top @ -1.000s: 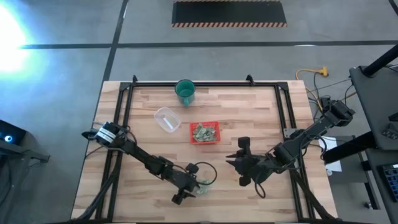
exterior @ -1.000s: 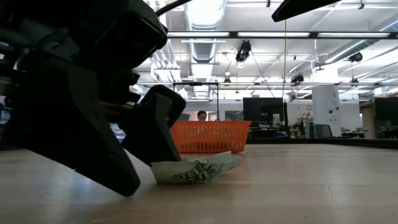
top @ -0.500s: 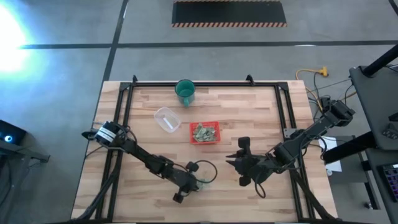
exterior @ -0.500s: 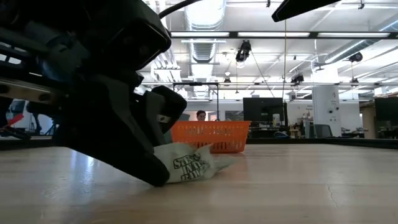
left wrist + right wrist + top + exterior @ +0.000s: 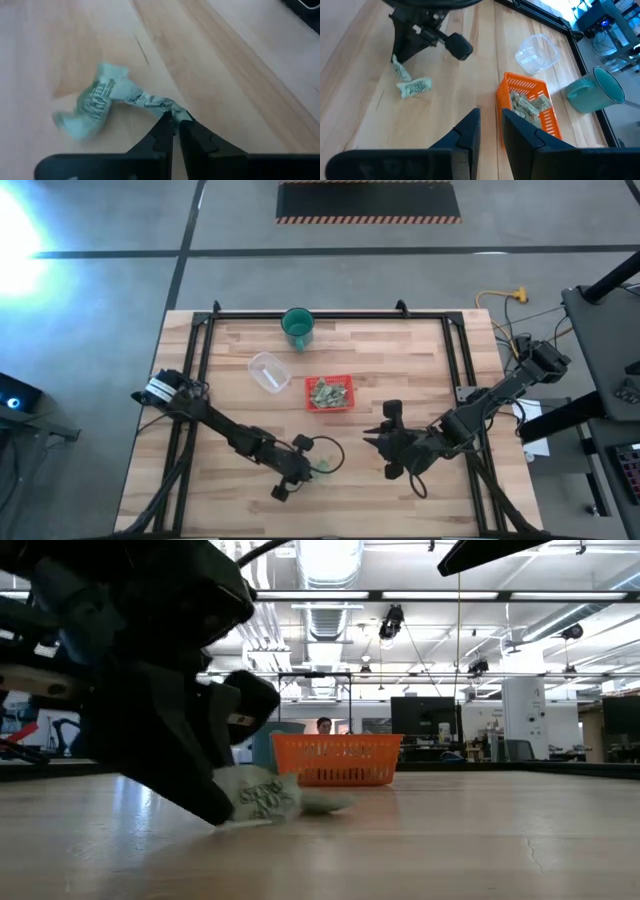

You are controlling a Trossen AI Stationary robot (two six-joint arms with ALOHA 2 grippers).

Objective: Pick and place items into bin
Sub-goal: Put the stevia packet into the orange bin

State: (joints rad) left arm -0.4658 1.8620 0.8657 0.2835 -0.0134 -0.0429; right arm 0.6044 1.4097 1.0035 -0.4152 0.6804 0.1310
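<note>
Pinching one end of a pale-green crumpled wrapper (image 5: pixel 107 102), the left gripper (image 5: pixel 175 122) sits low at the near part of the wooden table (image 5: pixel 400 370). Its two dark fingers (image 5: pixel 161 135) are pressed close together with the twisted tail of the wrapper caught between their tips. The rest of the wrapper lies on the wood, with dark printing on it. In the low view the wrapper (image 5: pixel 262 800) pokes out from under the big dark gripper (image 5: pixel 215 805) and touches the table.

The red tray (image 5: pixel 329 393) stands near the middle of the table, well apart from the held wrapper. More pale-green wrappers (image 5: pixel 530 107) lie piled inside it. A clear rectangular plastic container (image 5: pixel 268 371) sits just beside the tray, and a green cup (image 5: pixel 297 326) stands near the far edge of the table.

The right gripper (image 5: pixel 490 125) waits over the near right part of the table, apart from the tray. Its fingers stand a little way apart and hold nothing.

Far behind the table, in the room, a person (image 5: pixel 323 726) shows above the tray's back edge.
</note>
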